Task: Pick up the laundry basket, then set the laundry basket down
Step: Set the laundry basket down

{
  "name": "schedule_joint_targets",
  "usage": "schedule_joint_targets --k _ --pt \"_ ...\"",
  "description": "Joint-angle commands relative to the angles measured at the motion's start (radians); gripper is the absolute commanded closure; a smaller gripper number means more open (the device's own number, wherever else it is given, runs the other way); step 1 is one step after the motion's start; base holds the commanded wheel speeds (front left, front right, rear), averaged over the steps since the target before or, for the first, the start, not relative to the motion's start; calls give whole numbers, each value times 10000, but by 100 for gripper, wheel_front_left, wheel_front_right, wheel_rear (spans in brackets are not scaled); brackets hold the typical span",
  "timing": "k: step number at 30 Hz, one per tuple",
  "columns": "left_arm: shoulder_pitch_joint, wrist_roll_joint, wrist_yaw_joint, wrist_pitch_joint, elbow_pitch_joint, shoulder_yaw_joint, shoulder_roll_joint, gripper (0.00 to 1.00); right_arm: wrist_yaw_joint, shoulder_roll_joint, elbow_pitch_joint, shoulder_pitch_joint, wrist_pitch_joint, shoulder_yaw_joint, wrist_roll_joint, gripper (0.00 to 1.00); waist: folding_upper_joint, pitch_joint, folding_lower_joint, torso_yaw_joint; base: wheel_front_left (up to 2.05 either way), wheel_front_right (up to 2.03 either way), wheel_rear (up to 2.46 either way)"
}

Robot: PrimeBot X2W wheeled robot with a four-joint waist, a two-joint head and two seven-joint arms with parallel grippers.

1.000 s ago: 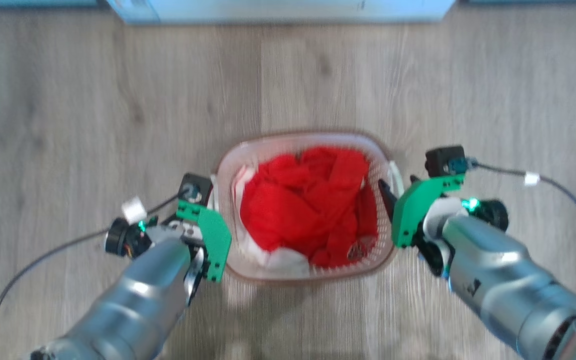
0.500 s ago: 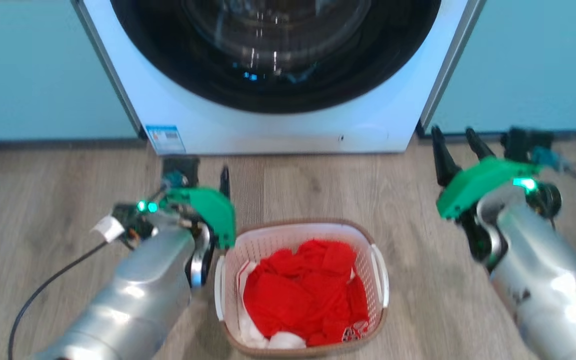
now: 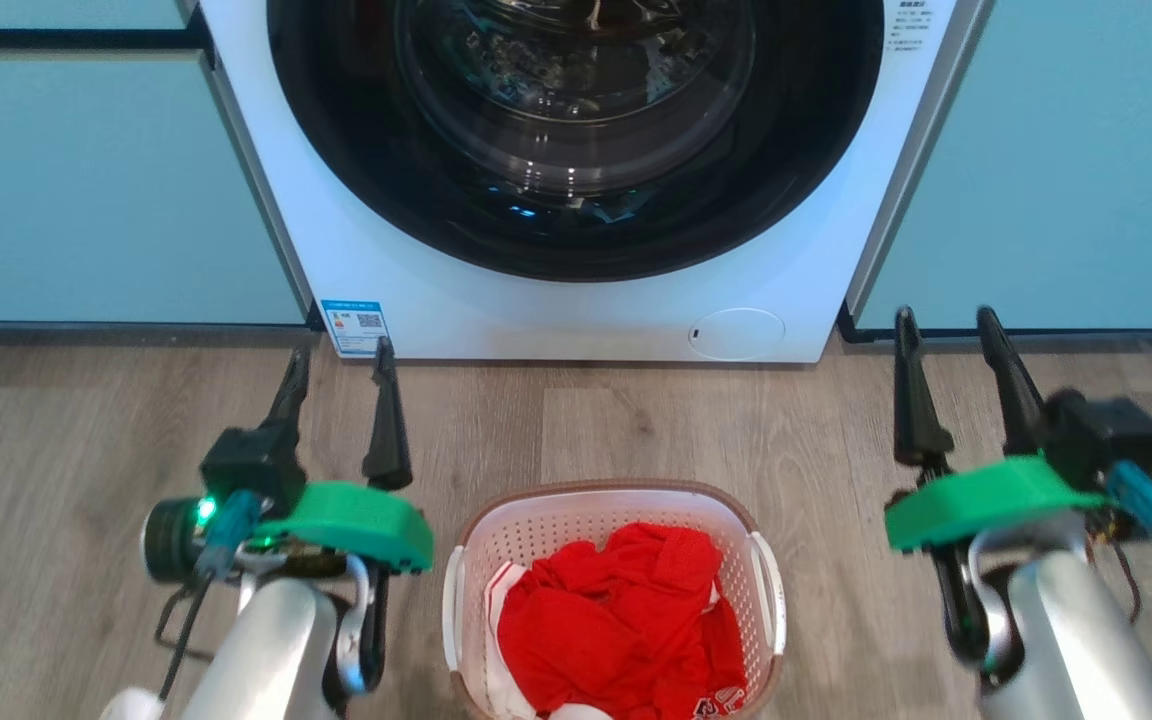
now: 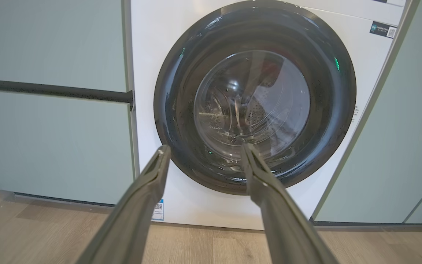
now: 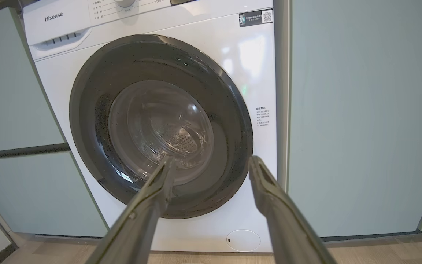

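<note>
The left hand (image 3: 341, 350) is released, its two dark fingers spread and empty, pointing toward the washing machine (image 3: 556, 325) above the wooden floor (image 3: 76, 450). The right hand (image 3: 944, 318) is spread the same way and grasps nothing, raised near the machine's lower right corner. Between the two arms, touching neither hand, the laundry basket (image 3: 556, 530) stands upright on the floor in front of the machine, with red clothes (image 3: 626, 620) inside.
</note>
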Motion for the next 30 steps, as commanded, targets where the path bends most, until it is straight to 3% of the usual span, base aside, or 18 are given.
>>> schedule_joint_targets --k 1,9,16,30 --pt "-166 238 -114 -94 -580 656 -65 0 69 126 -635 118 -117 18 -131 0 -1 -38 1 74 0 0 0" --pt "1117 480 -690 -94 -849 1200 -276 0 69 273 -1388 1408 -118 -527 -892 0 -1 -180 1 214 0 0 0" --pt "1437 942 -843 -95 -1062 898 -280 0 69 302 -1481 1760 -118 -579 -842 0 -1 -232 1 101 0 0 0" --pt "1382 592 -1204 -95 -894 794 -282 0 69 305 -1472 1756 -118 -530 -724 0 -1 -263 1 9 0 0 0"
